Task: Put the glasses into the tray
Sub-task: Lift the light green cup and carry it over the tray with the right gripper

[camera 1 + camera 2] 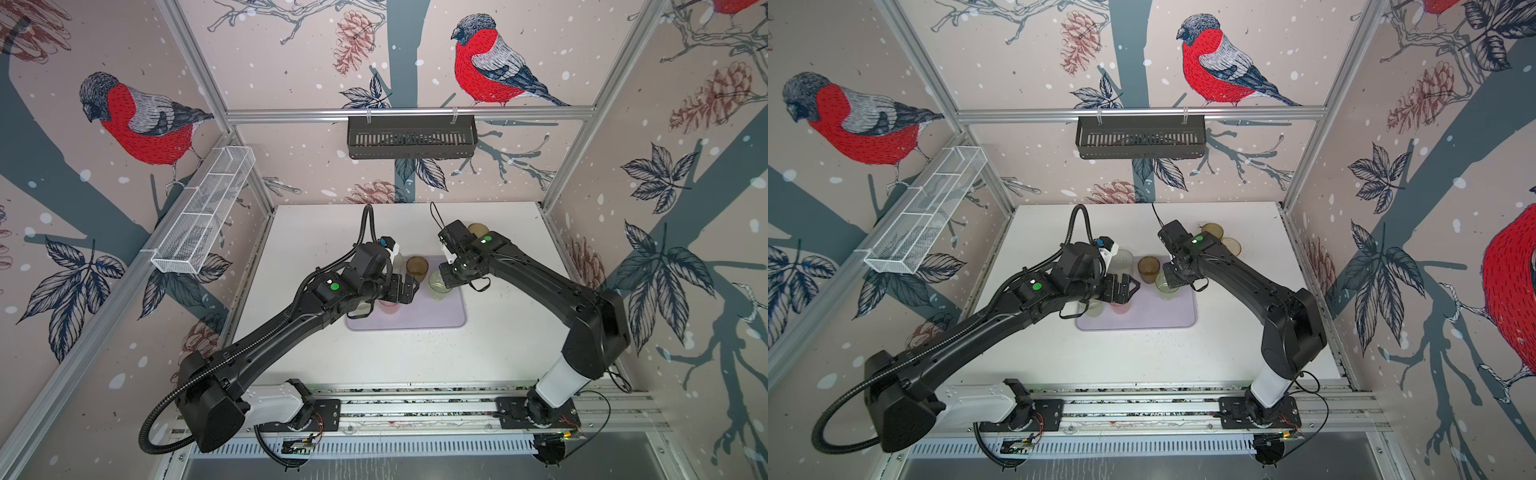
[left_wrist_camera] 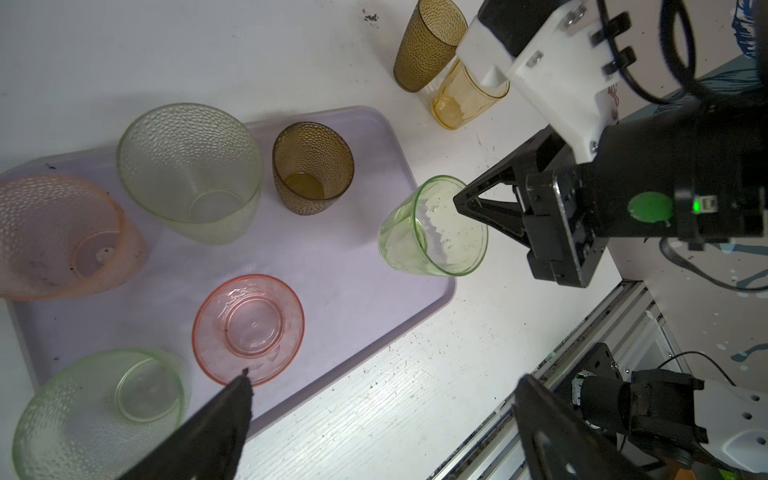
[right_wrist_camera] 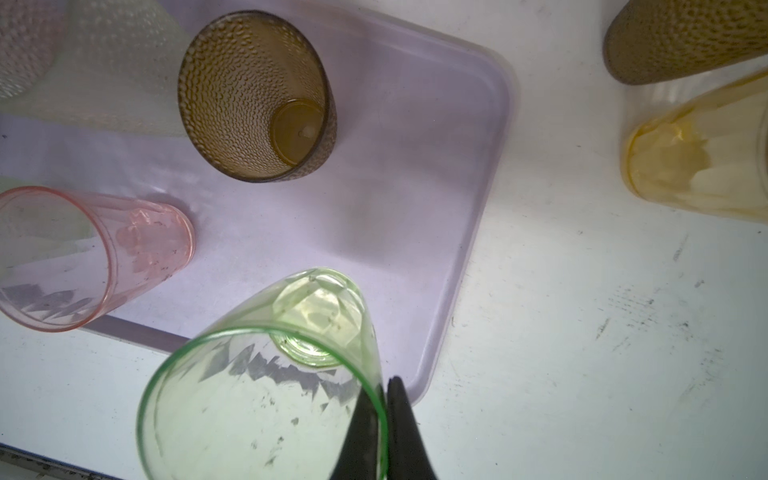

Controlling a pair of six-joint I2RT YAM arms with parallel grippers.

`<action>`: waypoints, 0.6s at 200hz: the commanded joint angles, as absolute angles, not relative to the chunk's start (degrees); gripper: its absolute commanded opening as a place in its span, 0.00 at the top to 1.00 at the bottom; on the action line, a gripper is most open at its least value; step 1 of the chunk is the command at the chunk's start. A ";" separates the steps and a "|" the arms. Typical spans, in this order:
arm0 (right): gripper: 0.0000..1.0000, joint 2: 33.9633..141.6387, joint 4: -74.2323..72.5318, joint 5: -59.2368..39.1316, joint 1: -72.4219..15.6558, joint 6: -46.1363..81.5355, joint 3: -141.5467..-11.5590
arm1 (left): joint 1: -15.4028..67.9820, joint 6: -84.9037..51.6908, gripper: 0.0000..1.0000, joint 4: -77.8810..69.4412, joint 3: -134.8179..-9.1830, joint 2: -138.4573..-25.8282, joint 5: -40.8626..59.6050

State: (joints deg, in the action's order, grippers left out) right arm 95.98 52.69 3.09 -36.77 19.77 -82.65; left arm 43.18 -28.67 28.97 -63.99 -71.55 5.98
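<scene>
Right gripper (image 3: 384,386) is pinched on the rim of the green glass (image 3: 257,395), tilted at the tray (image 3: 415,208) edge, so I reckon it's mid-placement and next needs setting flat and letting go, while the left gripper (image 1: 1128,291) hangs wide open by the pink glass (image 2: 249,328).

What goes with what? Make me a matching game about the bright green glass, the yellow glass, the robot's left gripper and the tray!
Things:
1. bright green glass
2. yellow glass
3. left gripper
4. tray

Matches:
A. pale lavender
B. open, holding nothing
C. standing on the table, outside the tray
D. pinched at its rim by the right gripper

Pairs: 1-D, 2-C, 3-B, 4-A
</scene>
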 commanded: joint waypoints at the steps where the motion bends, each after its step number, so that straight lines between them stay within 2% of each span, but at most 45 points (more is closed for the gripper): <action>1: 0.95 97.24 51.15 2.11 -37.46 20.21 -83.20 | 42.98 -29.54 0.02 29.39 -63.73 -70.53 4.42; 120: 0.95 104.03 48.52 0.61 -40.75 19.77 -86.11 | 42.51 -30.59 0.02 31.90 -60.75 -66.32 2.38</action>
State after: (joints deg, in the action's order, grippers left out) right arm 103.20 49.17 1.21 -40.12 19.70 -85.14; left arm 42.63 -30.00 30.92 -61.19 -67.16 3.64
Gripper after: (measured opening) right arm 0.070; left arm 0.980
